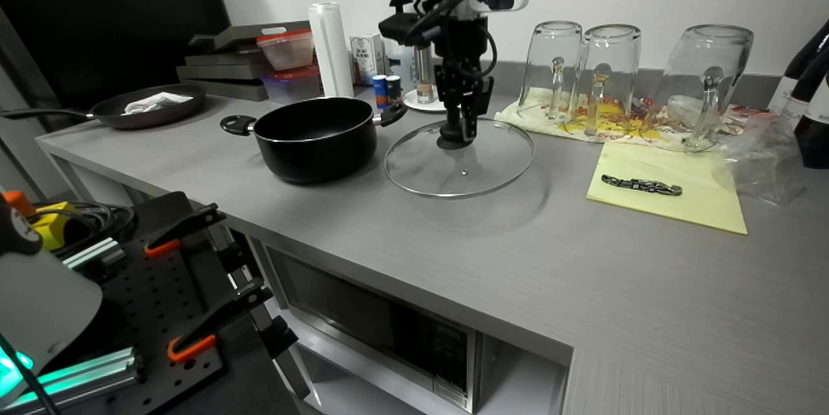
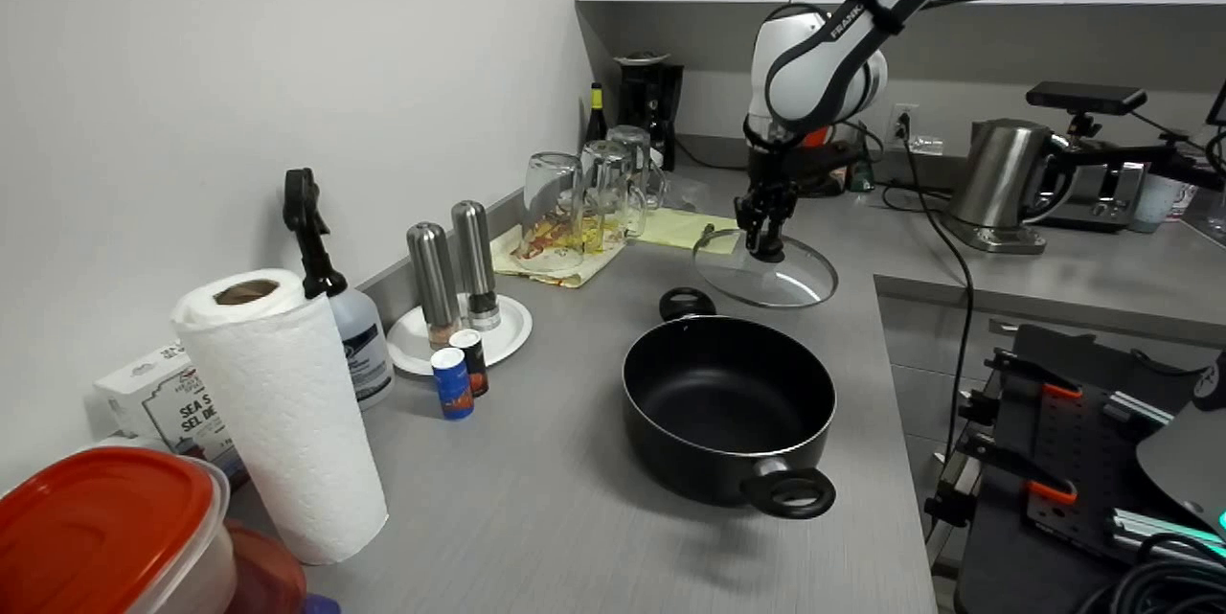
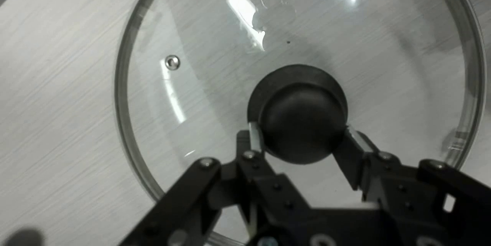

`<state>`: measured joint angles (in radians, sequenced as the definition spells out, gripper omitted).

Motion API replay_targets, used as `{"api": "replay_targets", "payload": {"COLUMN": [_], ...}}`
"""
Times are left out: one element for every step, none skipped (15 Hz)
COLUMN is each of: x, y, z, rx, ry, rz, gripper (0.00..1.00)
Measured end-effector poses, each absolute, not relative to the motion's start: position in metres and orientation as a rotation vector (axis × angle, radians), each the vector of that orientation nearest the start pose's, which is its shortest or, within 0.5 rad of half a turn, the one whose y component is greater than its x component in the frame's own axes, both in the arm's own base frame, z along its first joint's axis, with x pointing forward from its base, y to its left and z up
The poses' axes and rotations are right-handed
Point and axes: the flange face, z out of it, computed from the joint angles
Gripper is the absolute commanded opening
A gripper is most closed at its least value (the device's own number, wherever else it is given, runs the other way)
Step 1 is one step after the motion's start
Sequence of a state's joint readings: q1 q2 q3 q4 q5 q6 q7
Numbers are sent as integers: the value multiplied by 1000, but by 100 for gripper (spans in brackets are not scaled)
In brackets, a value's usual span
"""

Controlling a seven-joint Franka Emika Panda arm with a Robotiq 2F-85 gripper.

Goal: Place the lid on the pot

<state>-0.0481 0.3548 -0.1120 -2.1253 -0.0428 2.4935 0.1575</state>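
I'm losing the white-and-black arm (image 2: 824,68) off the top in both exterior views. My black gripper (image 3: 302,135), pointing down, is clamping the black knob (image 3: 303,117) of the round clear glass lid (image 1: 463,162), hanging just above the grey counter (image 1: 363,227). Left of it, the deep black round pot (image 1: 317,159) is standing; an exterior view is showing me its floor (image 2: 728,394). A dark blur (image 3: 25,238) in the wrist view is escaping me.

lid (image 1: 453,166) made of clear glossy glass with smooth metal rim (image 3: 122,81), its knob (image 3: 303,119) matt, pot (image 2: 728,403) smooth with soft sheen, countertop (image 1: 453,253) finely grained, mugs (image 1: 603,81) of transparent glass, kettle (image 2: 999,178) of brushed metal, paper towel roll (image 2: 287,422) lightly textured
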Motion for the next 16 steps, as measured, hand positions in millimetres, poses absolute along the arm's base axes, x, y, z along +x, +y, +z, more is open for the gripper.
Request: {"api": "replay_targets", "payload": {"x": [569,566,564,561,558,555,552,549,547,545,543,541,539,537,535,533], "y": [-93,-93,-91,-88,-82,-75,-65,-53,-39,-25,-10,6,21,37,52,67], "z": [259,272,285,297,309,319,328,336,342,347,350,352,354,354,353,352], "rx": [-3182,-3191,-3204,-3216,-3228,-3241,-3252,-3263,-3272,-3280,-3286,-3292,-3297,-3300,-3301,-3300], "ry": [436,422,401,377,346,310,270,224,177,129,77,24,-29,-81,-133,-183], "rz": [-36,-41,-42,-35,-22,-6,12,28,42,54,64,71,76,82,85,87], "gripper": [24,24,24,24,24,24,24,24,24,24,24,24,24,24,24,24]}}
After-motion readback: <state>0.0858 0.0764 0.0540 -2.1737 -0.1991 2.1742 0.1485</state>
